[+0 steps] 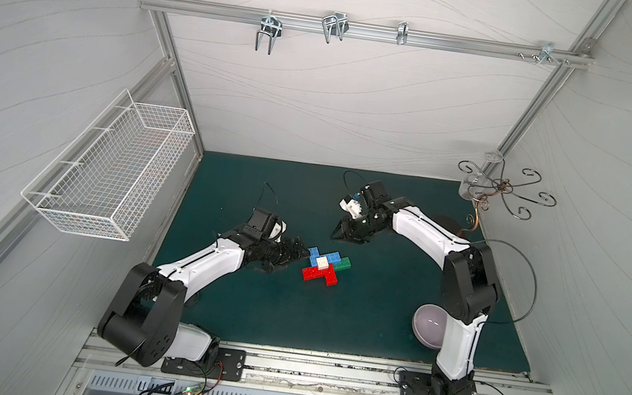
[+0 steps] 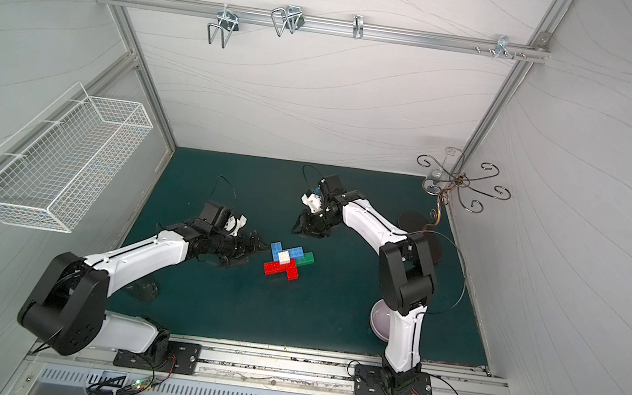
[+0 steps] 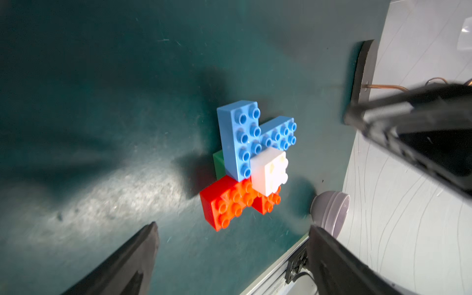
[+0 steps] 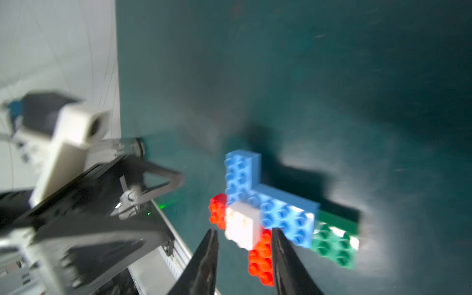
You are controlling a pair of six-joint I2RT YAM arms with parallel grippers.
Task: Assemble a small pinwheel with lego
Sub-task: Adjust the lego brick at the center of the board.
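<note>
Both released near the pinwheel (image 1: 323,265): left hand (image 3: 233,229) wide, right hand (image 4: 243,232) barely parted.

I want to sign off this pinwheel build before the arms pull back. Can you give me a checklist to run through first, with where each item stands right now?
1. The pinwheel lies flat on the mat: ok.
2. The left gripper is open and clear of the bricks: ok.
3. The right gripper is off the build, jaws slightly apart, holding nothing: ok.
4. The white centre is pressed fully down: cannot tell.
5. The green stem sticks out from under a blue blade: ok.
6. The lilac bowl stands apart from the build: ok.
</note>
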